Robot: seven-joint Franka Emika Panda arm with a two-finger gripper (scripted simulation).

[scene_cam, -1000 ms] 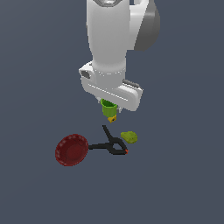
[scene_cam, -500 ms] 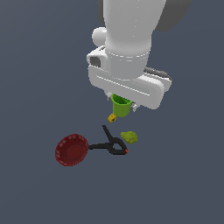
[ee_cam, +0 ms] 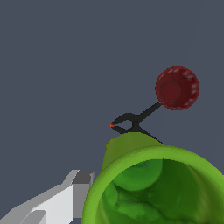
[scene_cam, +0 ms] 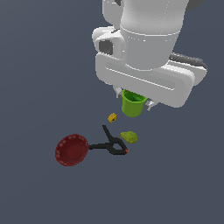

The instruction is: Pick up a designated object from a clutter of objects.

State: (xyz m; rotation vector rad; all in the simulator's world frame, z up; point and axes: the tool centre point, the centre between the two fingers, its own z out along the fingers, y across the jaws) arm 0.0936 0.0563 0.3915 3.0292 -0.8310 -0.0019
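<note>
The designated object, a small lime-green cup [scene_cam: 132, 105], hangs in the air with my gripper [scene_cam: 133, 99] shut on its rim, above the clutter of objects. In the wrist view the cup [ee_cam: 153, 192] fills the near corner, mouth toward the camera, with one grey finger [ee_cam: 65, 199] beside it; the other finger is hidden. On the floor below lie a yellow block [scene_cam: 112, 117], a yellow-green lump [scene_cam: 129, 137], a black clamp [scene_cam: 108, 144] with a red tip, and a dark red bowl [scene_cam: 71, 150].
The wrist view shows the clamp [ee_cam: 131, 124] and the red bowl [ee_cam: 177, 87] beyond the cup, and the lump [ee_cam: 124, 144] peeks out behind the cup's rim. Around them is plain dark grey floor.
The arm has risen and shifted toward the exterior view's right, carrying the green cup higher above the floor. The bowl, clamp, block and lump have stayed put.
</note>
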